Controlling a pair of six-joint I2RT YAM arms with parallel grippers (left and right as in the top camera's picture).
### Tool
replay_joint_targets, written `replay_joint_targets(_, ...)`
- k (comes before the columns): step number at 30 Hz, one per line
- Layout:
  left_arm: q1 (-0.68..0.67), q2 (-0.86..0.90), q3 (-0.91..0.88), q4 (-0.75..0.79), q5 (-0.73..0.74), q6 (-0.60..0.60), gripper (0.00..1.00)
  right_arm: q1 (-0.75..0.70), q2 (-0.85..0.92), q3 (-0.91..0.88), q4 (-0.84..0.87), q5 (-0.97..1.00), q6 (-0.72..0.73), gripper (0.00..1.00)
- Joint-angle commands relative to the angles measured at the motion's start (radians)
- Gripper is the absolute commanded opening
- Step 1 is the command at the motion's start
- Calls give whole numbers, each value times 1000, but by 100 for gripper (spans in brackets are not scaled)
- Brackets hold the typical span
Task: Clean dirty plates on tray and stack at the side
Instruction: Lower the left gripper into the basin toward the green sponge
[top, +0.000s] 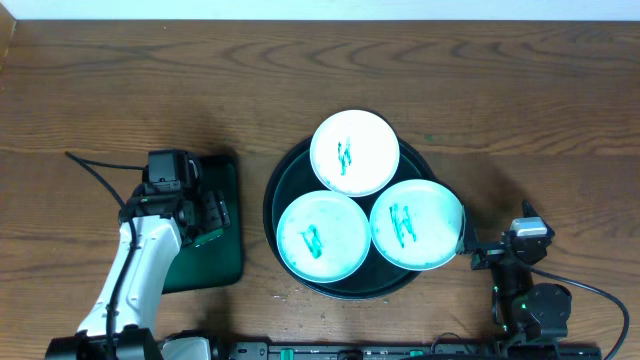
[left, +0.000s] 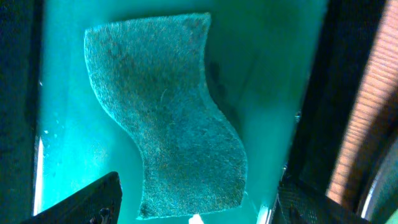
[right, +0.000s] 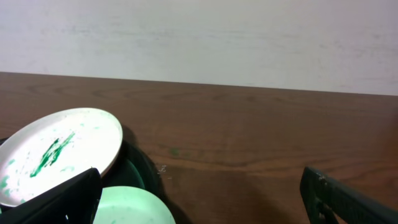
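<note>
End effectors: I read both as open and empty, the left end effector (left: 199, 208) over a green scouring pad (left: 168, 118), the right end effector (right: 205, 199) just beside the round dark tray (top: 283, 175).
Plates (top: 416, 223): three, each scribbled green, crowded together on that tray.
Counter (top: 120, 90): brown wood-grain.
</note>
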Motion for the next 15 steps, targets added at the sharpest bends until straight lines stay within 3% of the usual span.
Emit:
replay_joint_targets(1, 0, 6, 24, -5, -22, -114, 81, -18, -6, -1, -4, -4, -7, 99)
replay_joint_targets(7, 0, 6, 24, -6, -22, -272, 81, -18, -6, -1, -4, -4, -7, 99)
replay_joint_targets(8, 0, 6, 24, -6, -19, -301, 88, -18, -6, -1, -4, -4, -7, 99)
replay_joint_targets(9, 0, 6, 24, -5, -8, -314, 92, -18, -6, -1, -4, -4, -7, 99)
replay_joint_targets(15, 0, 6, 24, -5, 13, -314, 93, -18, -6, -1, -4, -4, -7, 99)
